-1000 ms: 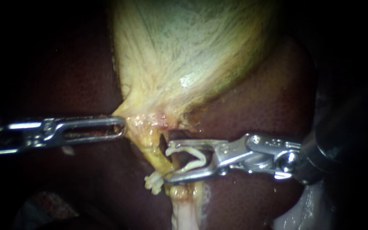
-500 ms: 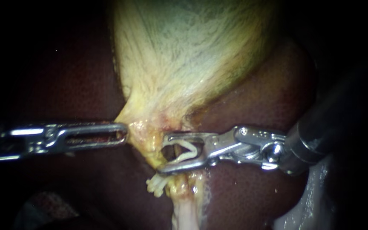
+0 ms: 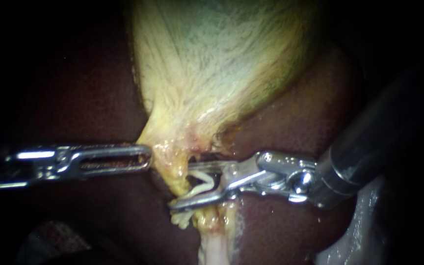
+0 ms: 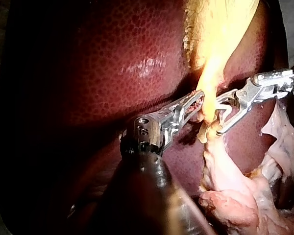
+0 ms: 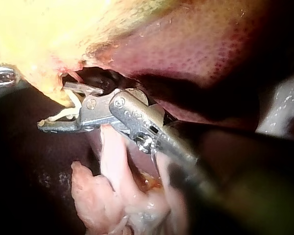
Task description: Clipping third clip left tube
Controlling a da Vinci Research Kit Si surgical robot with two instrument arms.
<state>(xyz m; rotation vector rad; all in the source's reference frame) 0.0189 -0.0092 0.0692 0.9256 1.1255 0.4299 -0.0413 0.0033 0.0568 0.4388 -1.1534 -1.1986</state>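
Observation:
The pale yellow-green gallbladder (image 3: 222, 64) narrows to a yellowish tube (image 3: 175, 175) over the dark red liver (image 3: 300, 122). My left instrument (image 3: 143, 158) comes in level, its jaws shut on the yellow tissue at the gallbladder's neck. My right instrument (image 3: 188, 189) straddles the tube just below that, its jaws partly closed on a white clip (image 3: 203, 180) that wraps the tube. White clips (image 3: 178, 220) sit on the tube just under the lower jaw. The left wrist view shows both instruments (image 4: 196, 102) (image 4: 220, 115) meeting at the tube. In the right wrist view the clip (image 5: 68, 111) lies between the right jaws (image 5: 63, 107).
Pale pink loose tissue (image 3: 214, 245) hangs below the clipped tube. A whitish fold (image 3: 349, 240) lies under the right shaft. The liver surrounds the site on both sides, dark toward the left.
My right instrument has slid left onto the tube, and its jaws are still about as open, the white clip still an open V. The left instrument has kept its hold.

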